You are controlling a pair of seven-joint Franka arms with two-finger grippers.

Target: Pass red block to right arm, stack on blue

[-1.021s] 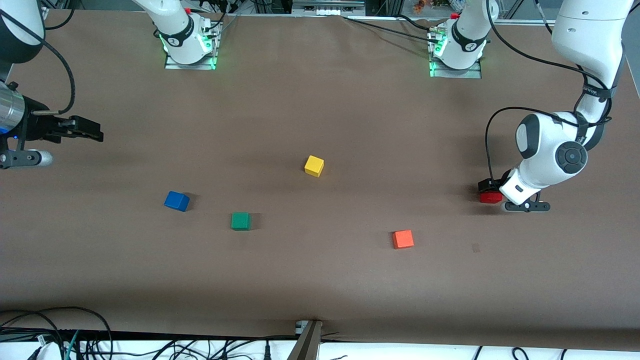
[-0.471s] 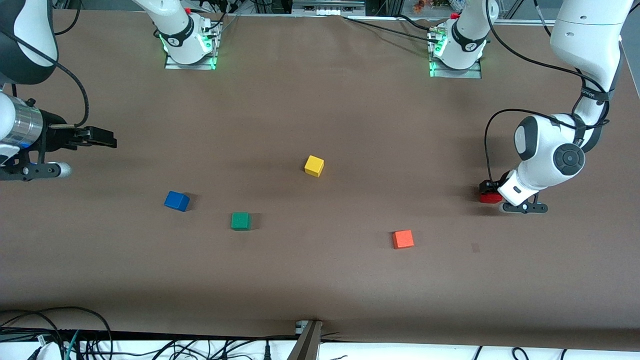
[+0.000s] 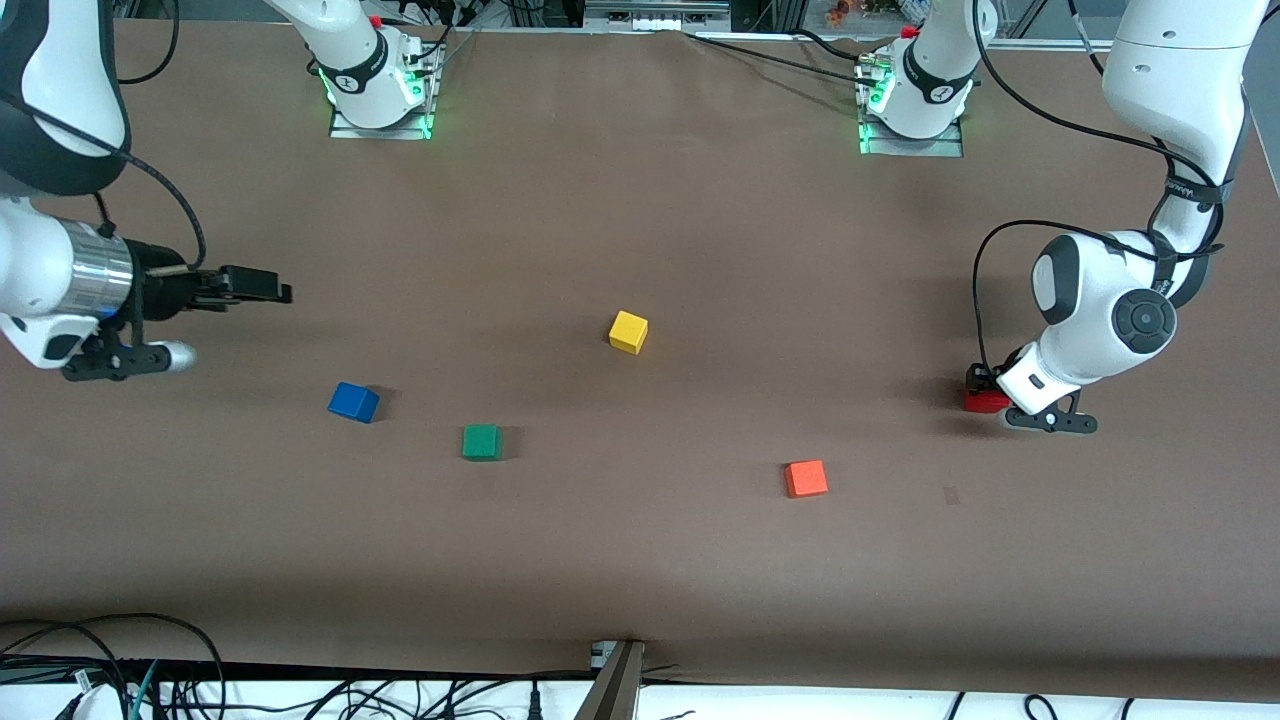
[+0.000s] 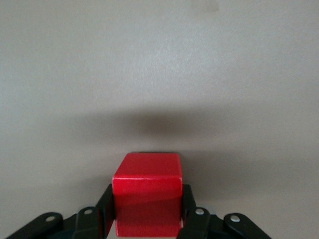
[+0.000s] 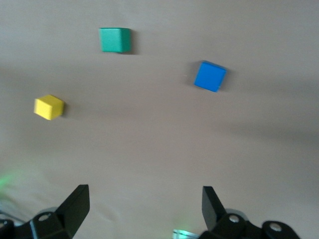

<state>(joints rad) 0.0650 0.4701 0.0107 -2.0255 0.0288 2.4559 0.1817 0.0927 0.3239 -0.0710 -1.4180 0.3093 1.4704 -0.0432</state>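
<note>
The red block point(image 3: 982, 399) lies near the left arm's end of the table. My left gripper point(image 3: 985, 392) is shut on it, and in the left wrist view the black fingers point(image 4: 192, 211) press both sides of the red block point(image 4: 147, 191). My right gripper point(image 3: 268, 292) hangs open and empty over bare table at the right arm's end. Its two fingertips stand wide apart in the right wrist view, where the right gripper point(image 5: 144, 196) holds nothing. The blue cube point(image 3: 353, 402) sits on the table not far from it, and that same blue cube point(image 5: 210, 76) shows clearly in the wrist view.
A green cube point(image 3: 481, 441) sits beside the blue one, toward the table's middle. A yellow cube point(image 3: 628, 331) stands mid-table, and an orange cube point(image 3: 806, 478) lies nearer to the front camera. Cables run along the table's front edge.
The left gripper has closed on the red block. The right arm has swung out over the table, toward the middle.
</note>
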